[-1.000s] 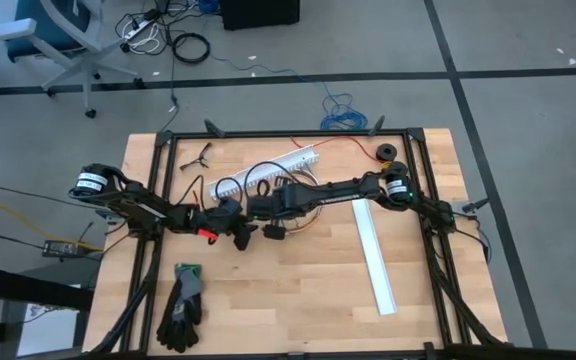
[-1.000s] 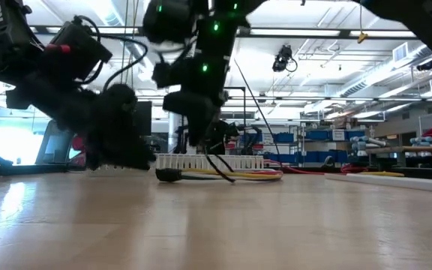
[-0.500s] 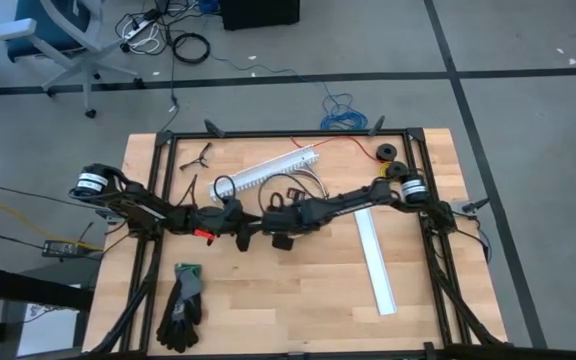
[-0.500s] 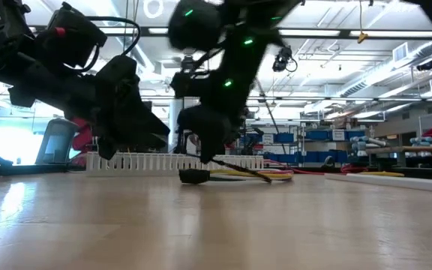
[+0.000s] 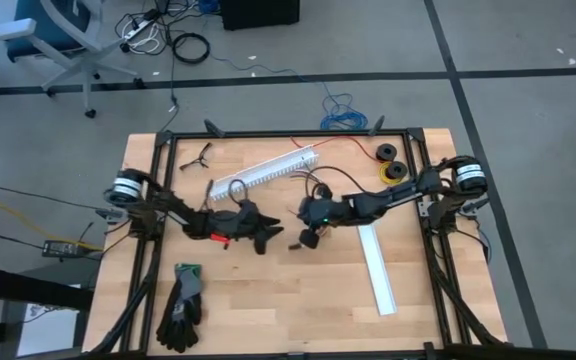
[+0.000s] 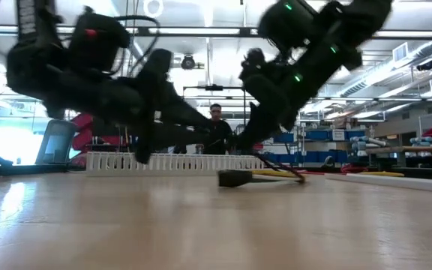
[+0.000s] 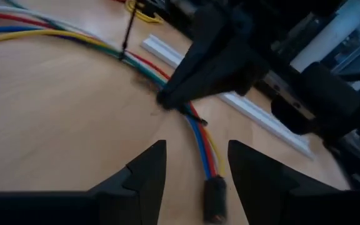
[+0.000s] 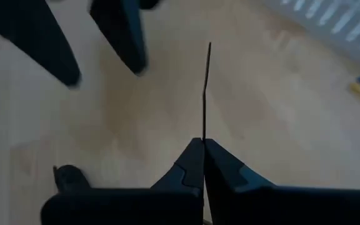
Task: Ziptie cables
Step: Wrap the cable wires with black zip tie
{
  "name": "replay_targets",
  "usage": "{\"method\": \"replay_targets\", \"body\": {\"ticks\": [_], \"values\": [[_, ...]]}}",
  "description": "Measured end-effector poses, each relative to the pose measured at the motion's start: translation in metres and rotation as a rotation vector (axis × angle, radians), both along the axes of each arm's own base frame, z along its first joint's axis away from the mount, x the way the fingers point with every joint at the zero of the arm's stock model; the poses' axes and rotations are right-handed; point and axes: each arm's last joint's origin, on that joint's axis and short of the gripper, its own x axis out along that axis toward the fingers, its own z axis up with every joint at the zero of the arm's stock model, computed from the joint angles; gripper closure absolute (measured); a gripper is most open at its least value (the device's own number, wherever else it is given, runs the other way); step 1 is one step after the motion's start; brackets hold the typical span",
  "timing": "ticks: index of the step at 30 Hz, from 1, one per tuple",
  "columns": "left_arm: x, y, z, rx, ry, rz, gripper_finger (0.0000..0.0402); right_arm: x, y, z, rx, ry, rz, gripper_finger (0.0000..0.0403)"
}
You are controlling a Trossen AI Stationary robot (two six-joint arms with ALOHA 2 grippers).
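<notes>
A: Item one, right pincer [image 8: 203, 145]. Condition?

B: Fingers pressed together on a thin black zip tie [image 8: 206, 87], whose free end sticks out forward. Held that way, judged, so the strip can be cinched around the bundle. In the high view the right pincer [image 5: 309, 236] sits mid-tabletop [image 5: 268, 290], low over the wires.

A: Item two, left pincer [image 7: 195, 167]?

B: Fingers apart, holding nothing, touching nothing. It hovers just beside the right one, aimed at the bundle's end, likely ready to steady it or take the tie's tail.

A: Item three, the cables [image 7: 200, 139]?

B: Lying flat on the tabletop, running under the right pincer's tip and ending at a small dark connector [image 7: 214, 199] between the two pincers. The low view shows that connector [image 6: 235, 178] resting on the wood.

A: Surroundings?

B: White slotted channel [image 5: 268, 168] behind; flat white strip [image 5: 376, 255] to the right; gloves [image 5: 183, 300] at the near edge.
</notes>
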Motion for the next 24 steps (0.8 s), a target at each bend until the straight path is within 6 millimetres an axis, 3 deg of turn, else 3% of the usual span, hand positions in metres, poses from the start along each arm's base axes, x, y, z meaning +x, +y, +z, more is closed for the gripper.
{"method": "replay_targets", "body": {"ticks": [7, 15, 24], "values": [[0.041, -0.003, 0.005, 0.065, -0.076, -0.005, 0.022, -0.016, 0.0, -0.015, 0.002, -0.093, 0.016, 0.0403], [0.053, 0.006, 0.016, 0.111, -0.131, 0.05, 0.023, -0.031, 0.007, -0.004, -0.025, -0.123, 0.057, 0.0403], [0.063, 0.007, 0.026, 0.132, -0.157, 0.059, 0.025, -0.061, 0.001, 0.007, -0.061, -0.215, -0.064, 0.0403]]}}
